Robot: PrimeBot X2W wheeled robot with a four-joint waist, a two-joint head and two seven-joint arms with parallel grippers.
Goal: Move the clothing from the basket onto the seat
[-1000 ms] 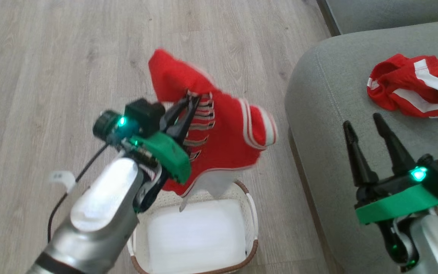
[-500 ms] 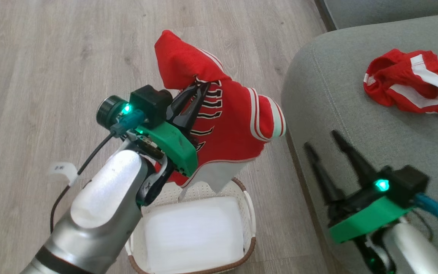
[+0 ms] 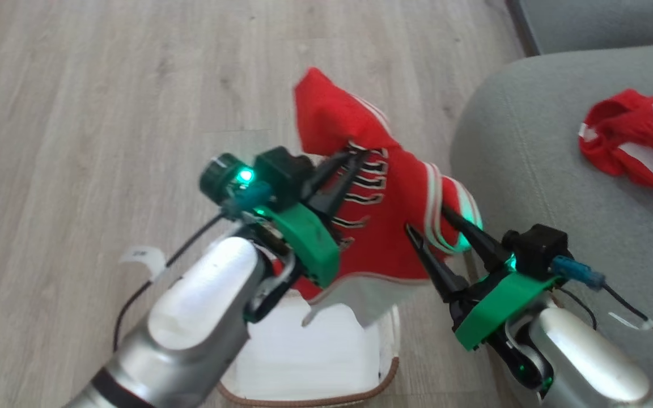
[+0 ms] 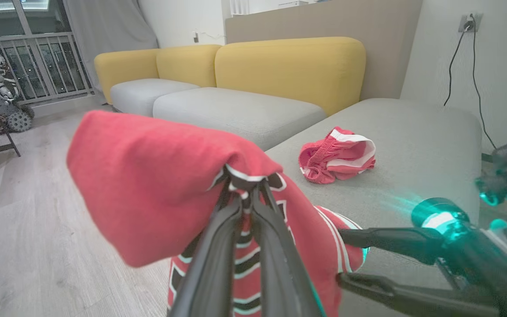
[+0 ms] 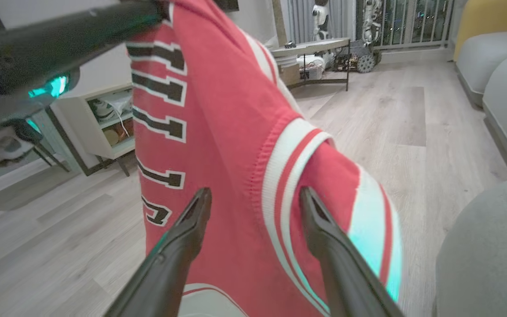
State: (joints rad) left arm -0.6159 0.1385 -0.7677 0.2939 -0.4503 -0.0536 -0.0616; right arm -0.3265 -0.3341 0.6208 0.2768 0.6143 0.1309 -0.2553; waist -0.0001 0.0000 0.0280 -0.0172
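Found the seat (image 3: pixel 530 141) lying off to the right of both grippers, nearest the right one, bare along its near end. Found the basket (image 3: pixel 315 362) straight below the left gripper (image 3: pixel 357 156), with no red showing in the part seen. Found the jersey (image 3: pixel 394 243) hanging in the air from that gripper, over the basket and short of the seat, hem drooping toward the rim. Saw the shorts (image 3: pixel 632 141) already on the seat, well beyond the right gripper (image 3: pixel 425 218). Noted the left gripper pinched tight on a fold of the jersey by the lettering, and the right gripper with jaws wide apart, one finger either side of the striped sleeve trim, nothing clamped. Judged the step to be bringing the right gripper in to grip the sleeve trim. Would have done well to close the right gripper squarely on the trim, deep between the fingers rather than at the tips, then to lift until the hem cleared both the rim and the seat's edge, to travel rightward with both grips level, and to release only with most of the jersey over the seat, beside the shorts and away from the rounded edge.
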